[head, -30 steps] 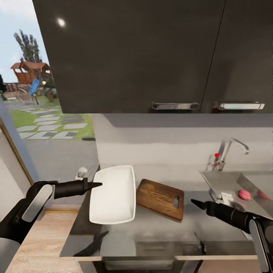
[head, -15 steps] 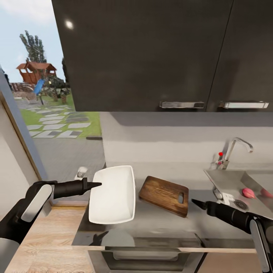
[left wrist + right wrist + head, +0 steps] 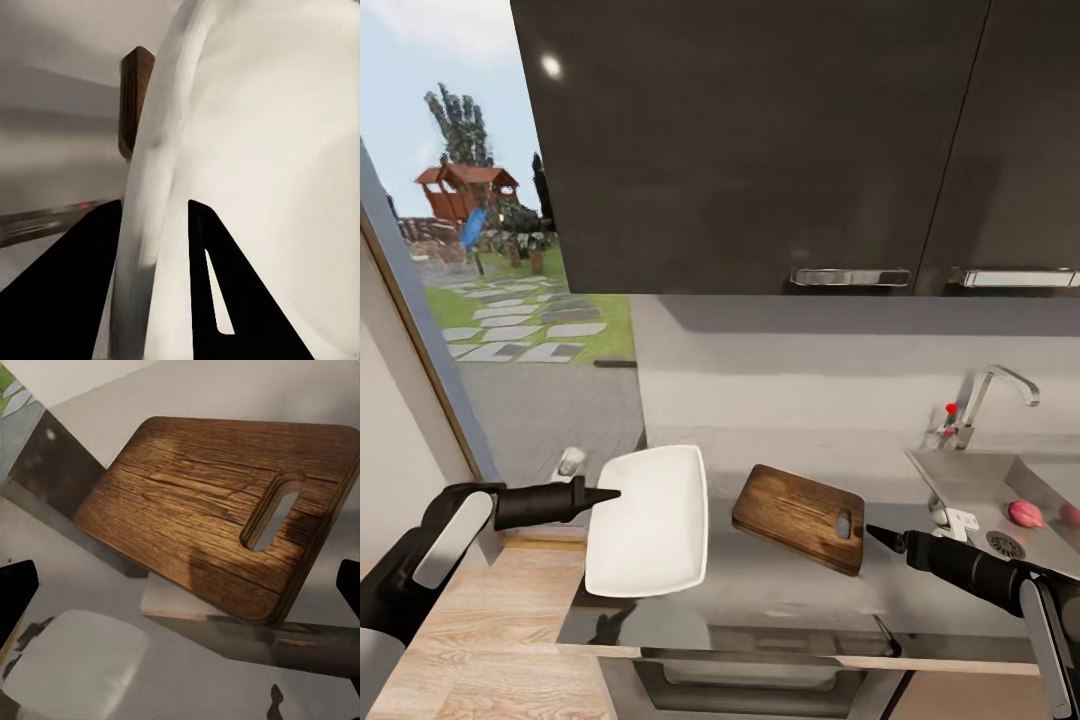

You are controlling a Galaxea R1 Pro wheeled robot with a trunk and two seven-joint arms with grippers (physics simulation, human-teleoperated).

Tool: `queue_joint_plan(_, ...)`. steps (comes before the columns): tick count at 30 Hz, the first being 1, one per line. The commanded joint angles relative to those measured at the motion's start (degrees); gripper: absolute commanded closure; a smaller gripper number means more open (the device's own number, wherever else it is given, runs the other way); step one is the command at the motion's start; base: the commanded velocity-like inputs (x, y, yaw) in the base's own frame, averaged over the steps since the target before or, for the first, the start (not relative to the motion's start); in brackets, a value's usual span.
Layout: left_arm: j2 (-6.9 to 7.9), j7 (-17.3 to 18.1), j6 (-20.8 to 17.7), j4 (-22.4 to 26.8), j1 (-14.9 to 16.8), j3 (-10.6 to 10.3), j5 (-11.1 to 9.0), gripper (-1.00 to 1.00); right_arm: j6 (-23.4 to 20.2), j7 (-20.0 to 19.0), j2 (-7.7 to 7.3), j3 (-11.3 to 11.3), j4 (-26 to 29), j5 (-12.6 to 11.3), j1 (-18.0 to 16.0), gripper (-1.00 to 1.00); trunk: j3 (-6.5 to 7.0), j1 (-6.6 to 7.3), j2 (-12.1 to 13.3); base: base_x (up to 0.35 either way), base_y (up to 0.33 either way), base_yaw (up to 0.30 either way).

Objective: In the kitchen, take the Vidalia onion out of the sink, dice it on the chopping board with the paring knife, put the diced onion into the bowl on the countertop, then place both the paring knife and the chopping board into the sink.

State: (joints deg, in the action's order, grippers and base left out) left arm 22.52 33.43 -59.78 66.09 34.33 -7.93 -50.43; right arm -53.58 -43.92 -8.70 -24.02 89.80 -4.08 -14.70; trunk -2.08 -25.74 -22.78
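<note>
Nearest, on the left side: left gripper (image 3: 610, 494) closed on the rim of the bowl (image 3: 650, 520), one black finger inside the white wall and one outside, as seen in the left wrist view. On the right side, at about the same depth: right gripper (image 3: 880, 536) empty, with jaws wide apart in the right wrist view, and aimed at the slot-handle end of the chopping board (image 3: 800, 515). Just beyond, on the countertop (image 3: 780, 600): the board lying flat, its long axis running diagonally from the handle end near the right gripper to the far-left corner near the bowl. Farther to the right, in the sink (image 3: 960, 478) under the tap (image 3: 988, 392): the Vidalia onion (image 3: 1025, 513), small and pinkish, off to the right of the open jaws and not in front of them. So, probably a job for the right arm, much nearer than the left, after turning toward the basin. Compared with a second ago: bowl now pulled leftward, with a wider gap to the board; whole view shifted too, from camera movement.
</note>
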Motion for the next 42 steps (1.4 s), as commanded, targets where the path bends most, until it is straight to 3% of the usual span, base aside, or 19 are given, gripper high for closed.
queue_joint_plan(1,0.12,0.4,-0.2,-0.4,0.1,-0.1,-0.1,1.0,-0.5,0.1,0.0,-0.1,0.0,-0.4,-0.1,-1.0,-0.14,-0.04,-0.1,0.0,0.0,0.003)
queue_joint_plan(7,-0.02,0.4,-0.2,-2.5,0.2,-0.6,1.7,1.0,-0.5,0.1,-0.04,-0.1,0.0,-0.4,-0.1,-1.0,-0.14,-0.04,-0.1,0.0,0.0,0.001)
queue_joint_plan(11,0.06,0.4,-0.2,-2.9,2.5,-1.5,2.1,1.0,-0.5,0.1,-0.08,-0.1,0.0,-0.4,-0.1,-1.0,-0.14,-0.04,-0.1,0.0,0.0,0.0)
queue_joint_plan(19,0.74,0.9,-0.2,-3.6,6.0,-8.5,1.5,1.0,-0.5,0.1,-0.07,-0.1,0.0,-0.4,-0.1,-1.0,-0.14,-0.04,-0.1,0.0,0.0,0.0)
queue_joint_plan(24,0.77,1.3,-0.2,-3.9,6.2,-9.1,1.4,1.0,-0.5,0.1,-0.09,-0.1,0.0,-0.4,-0.1,-1.0,-0.14,-0.04,-0.1,0.0,0.0,0.0)
queue_joint_plan(28,0.78,1.4,-0.2,-5.3,6.8,-10.9,1.4,1.0,-0.5,0.1,-0.09,-0.1,0.0,-0.4,-0.1,-1.0,-0.14,-0.04,-0.1,0.0,0.0,0.0)
queue_joint_plan(34,0.63,3.8,-0.2,-10.8,11.1,-13.6,1.4,1.0,-0.5,0.1,-0.09,-0.1,0.0,-0.4,-0.1,-1.0,-0.14,-0.04,-0.1,0.0,0.0,0.0)
queue_joint_plan(37,0.38,7.3,-0.2,-15.0,14.4,-16.3,1.4,1.0,-0.5,0.1,-0.09,-0.1,0.0,-0.4,-0.1,-1.0,-0.14,-0.04,-0.1,0.0,0.0,0.0)
queue_joint_plan(42,0.2,9.3,-0.2,-18.8,17.8,-19.5,1.5,1.0,-0.5,0.1,-0.09,-0.1,0.0,-0.4,-0.1,-1.0,-0.14,-0.04,-0.1,0.0,0.0,0.0)
